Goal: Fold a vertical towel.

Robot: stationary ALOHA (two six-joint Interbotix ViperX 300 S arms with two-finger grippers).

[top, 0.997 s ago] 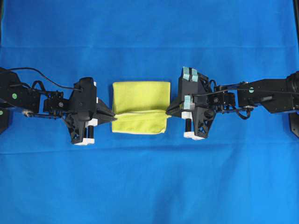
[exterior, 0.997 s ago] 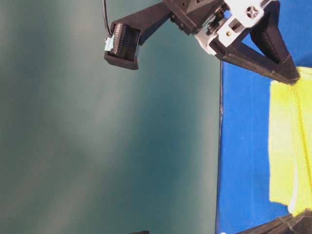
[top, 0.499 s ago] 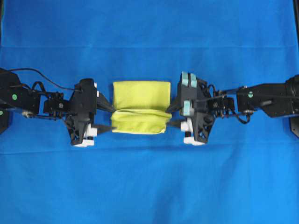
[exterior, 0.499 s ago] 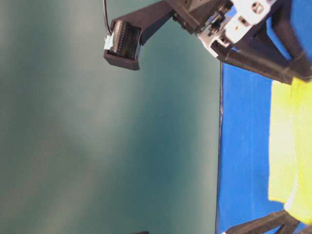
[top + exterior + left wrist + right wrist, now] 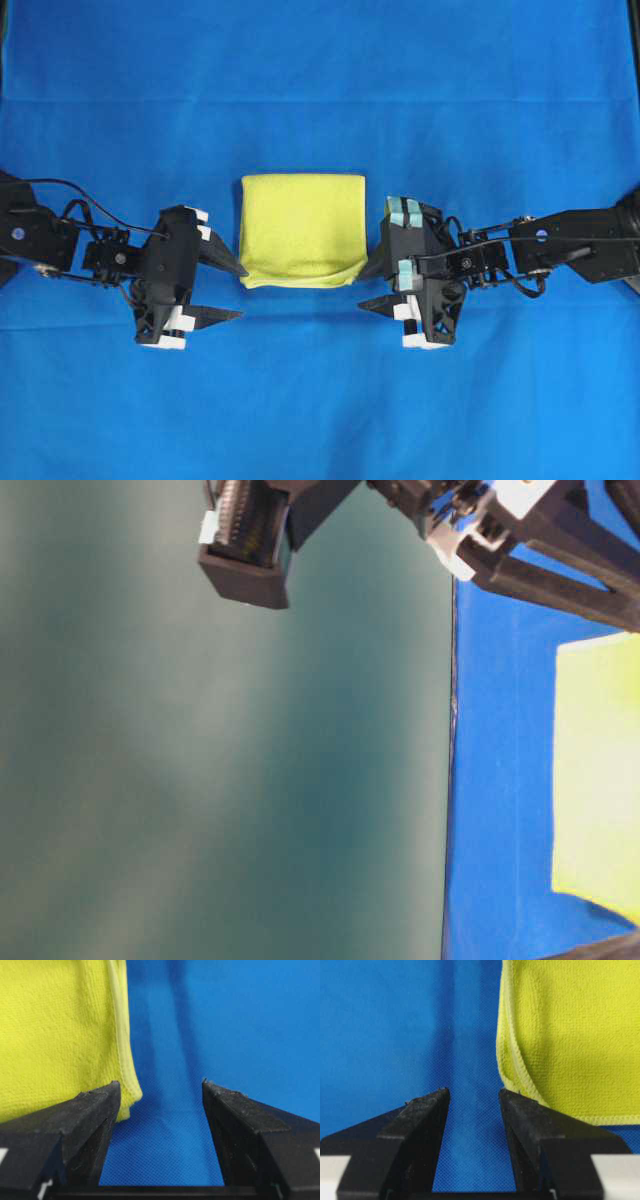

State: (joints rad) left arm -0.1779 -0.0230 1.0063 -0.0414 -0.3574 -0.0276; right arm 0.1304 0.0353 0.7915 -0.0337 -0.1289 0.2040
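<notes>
Towel (image 5: 302, 229) now lies folded, released; left pincer (image 5: 226, 290) at 9 o'clock and right pincer (image 5: 377, 287) at 3 have spread apart, empty.

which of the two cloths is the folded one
The small yellow towel, lying doubled in the middle; the big blue cloth under it is spread flat.

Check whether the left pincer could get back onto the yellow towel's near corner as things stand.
Probably yes. The left pincer is open, with bare blue cloth and the tip of the towel's near corner between its jaws. The towel lies flat just beside its upper finger, nothing lying between; a small sideways shift should bring the corner further into the gap.
</notes>
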